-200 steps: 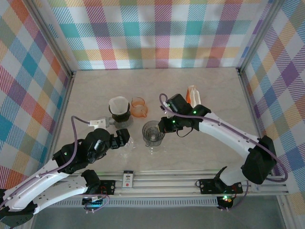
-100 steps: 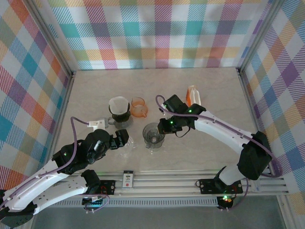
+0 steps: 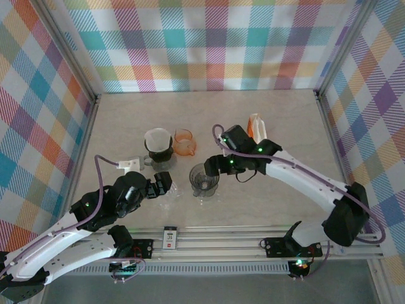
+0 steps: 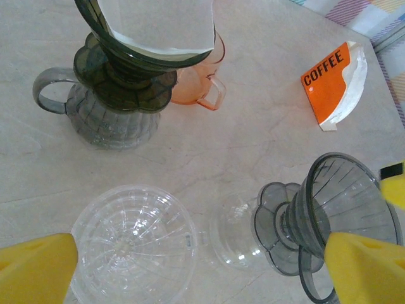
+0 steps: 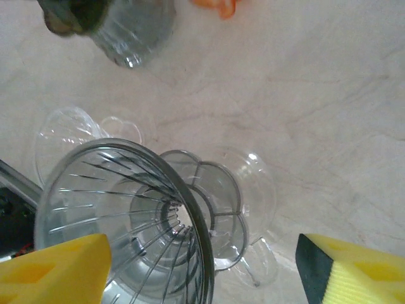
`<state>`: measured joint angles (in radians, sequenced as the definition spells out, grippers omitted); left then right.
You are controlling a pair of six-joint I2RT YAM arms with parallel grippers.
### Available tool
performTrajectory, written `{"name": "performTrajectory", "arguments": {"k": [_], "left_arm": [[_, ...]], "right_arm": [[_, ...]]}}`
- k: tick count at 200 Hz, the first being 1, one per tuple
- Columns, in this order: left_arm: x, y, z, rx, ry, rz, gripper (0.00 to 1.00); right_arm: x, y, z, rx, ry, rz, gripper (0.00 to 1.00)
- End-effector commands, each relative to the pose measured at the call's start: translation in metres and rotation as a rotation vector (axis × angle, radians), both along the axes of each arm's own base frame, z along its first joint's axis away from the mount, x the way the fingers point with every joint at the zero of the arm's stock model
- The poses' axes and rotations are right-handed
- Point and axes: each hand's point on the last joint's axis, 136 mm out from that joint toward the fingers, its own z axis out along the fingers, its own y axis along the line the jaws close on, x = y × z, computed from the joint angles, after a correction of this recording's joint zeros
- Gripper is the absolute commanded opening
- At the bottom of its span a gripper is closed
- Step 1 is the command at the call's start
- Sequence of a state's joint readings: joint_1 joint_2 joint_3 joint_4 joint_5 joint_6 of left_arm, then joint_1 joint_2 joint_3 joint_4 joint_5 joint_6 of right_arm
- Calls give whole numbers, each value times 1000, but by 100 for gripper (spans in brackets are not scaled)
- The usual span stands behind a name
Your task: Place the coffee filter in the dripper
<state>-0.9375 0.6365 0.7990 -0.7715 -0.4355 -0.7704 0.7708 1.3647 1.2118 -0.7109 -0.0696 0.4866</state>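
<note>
**Surface.** Tabletop (image 3: 278,114): pale beige, faint marble veining, matt, flat.

**Enclosure.** Plaid cloth walls (image 3: 209,44) at top, left and right of top view, in a pastel multi-colour check. Aluminium frame posts (image 3: 66,50) at upper corners. Metal rail (image 3: 221,239) along lower edge by arm bases, w/ small black-and-white device (image 3: 169,239) at ctr-left.

**Items, ctr-left of top view.**
- Dark dripper (image 3: 161,153) upright on glass server (image 4: 107,120).
- White paper filter (image 4: 158,25) seated inside that dripper, at upper left of left wrist view.
- Orange jug (image 3: 184,142) just right of it; touching or apart, cannot tell.

**Items, ctr of top view.**
- Grey dripper (image 3: 204,177) upright, mouth up. Ribbed inner wall visible down to outlet in right wrist view.
- Clear holder (image 5: 247,190) at its flange; beside or under, cannot tell.
- Clear dripper (image 4: 133,244) at lower left of left wrist view, mouth up.

**Upper right of left wrist view.** Orange-and-white packet marked COFFEE (image 4: 332,82) upright on tabletop, well apart from drippers.

**Left gripper** (image 4: 202,272): jaws spread wide, yellow pads (image 4: 35,266) at lower corners of frame. Nothing held. Above clear dripper.

**Right gripper** (image 5: 202,269): jaws spread wide, nothing clamped. Grey dripper rim next to lower-left pad (image 5: 54,269); contact cannot be told.
</note>
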Motion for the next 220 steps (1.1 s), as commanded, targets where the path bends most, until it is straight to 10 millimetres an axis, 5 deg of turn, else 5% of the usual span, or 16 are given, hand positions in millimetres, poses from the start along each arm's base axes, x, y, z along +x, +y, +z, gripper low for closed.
{"name": "performTrajectory", "arguments": {"k": [1,42,81,151,220], "left_arm": [[2,-7,-3,-10,6,-8,100],[3,-11,-4,-12,12,-9,100],[3,-9,-4,-7,14,-3,100],[4,-6,-7,6,12,15,100],[6,-5,-8,21,12,19,100]], "right_arm": [[25,-29,14,-23,-100,-100,79],[91,-101,6,-130,-189,-313,71],[142,-141,-24,-205,-172,-417,53],[194,-146,-49,-265,-153,-442,34],[216,-159,-65,-324,-126,-476,28]]}}
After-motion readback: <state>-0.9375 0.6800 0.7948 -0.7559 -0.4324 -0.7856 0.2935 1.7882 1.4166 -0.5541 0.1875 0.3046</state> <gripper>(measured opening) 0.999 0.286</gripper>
